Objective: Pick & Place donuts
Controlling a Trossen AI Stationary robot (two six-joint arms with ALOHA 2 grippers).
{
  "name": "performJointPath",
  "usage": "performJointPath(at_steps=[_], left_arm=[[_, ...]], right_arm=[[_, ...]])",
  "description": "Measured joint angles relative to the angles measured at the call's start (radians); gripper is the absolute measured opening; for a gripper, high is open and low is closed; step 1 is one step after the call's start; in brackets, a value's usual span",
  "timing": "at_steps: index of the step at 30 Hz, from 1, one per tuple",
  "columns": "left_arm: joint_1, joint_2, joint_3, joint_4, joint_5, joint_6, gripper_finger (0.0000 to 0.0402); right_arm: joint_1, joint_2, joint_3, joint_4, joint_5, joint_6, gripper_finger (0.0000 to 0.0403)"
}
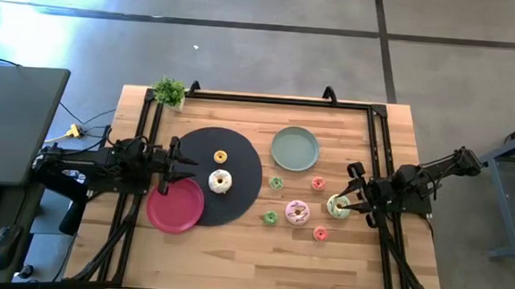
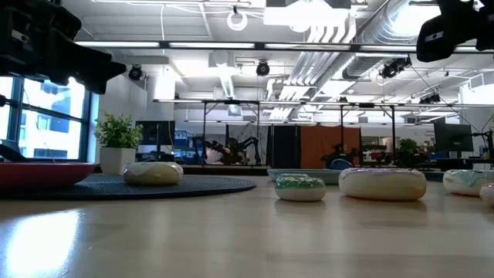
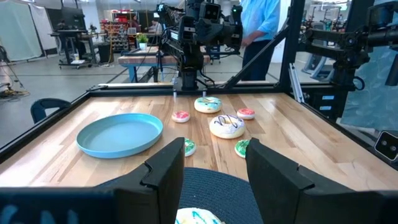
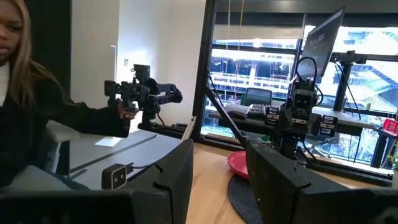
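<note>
The right gripper point(image 1: 351, 202) hovers, fingers spread, beside the pale-green iced ring donut point(image 1: 338, 207) on the wooden table point(image 1: 233, 251) — pick pending; next, descend and close; left gripper point(image 1: 172, 164) waits, parted, near the red plate point(image 1: 175, 205).

**No legible markings found**

Inspection of all four views turned up no readable text, label, brand, number or sign. The donuts point(image 1: 297, 212), the red plate point(image 1: 175, 205), the sage-green plate point(image 1: 294, 148) and the black mat point(image 1: 243, 162) carry no lettering. Both arms show no readable marking. Screens and fixtures in the room behind are too distant to read.
</note>
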Motion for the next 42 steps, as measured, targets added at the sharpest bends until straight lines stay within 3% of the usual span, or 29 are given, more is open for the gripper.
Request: performJointPath(at_steps=[8,16,30,42], left_arm=[[0.0,0.0,0.0,0.0,0.005,-0.205,0.0163],[0.0,0.0,0.0,-0.008,-0.055,-0.245,0.0163],[-0.001,0.081,0.0,0.007,0.056,-0.371,0.0163],[-0.001,0.182,0.0,0.071,0.02,-0.414,0.0163]], right_arm=[[0.0,0.0,0.0,0.0,0.0,0.0,0.0138],[0.0,0.0,0.0,0.0,0.0,0.0,0.0138],[0.0,0.0,0.0,0.0,0.0,0.0,0.0138],[0.0,0.0,0.0,0.0,0.0,0.0,0.0138]])
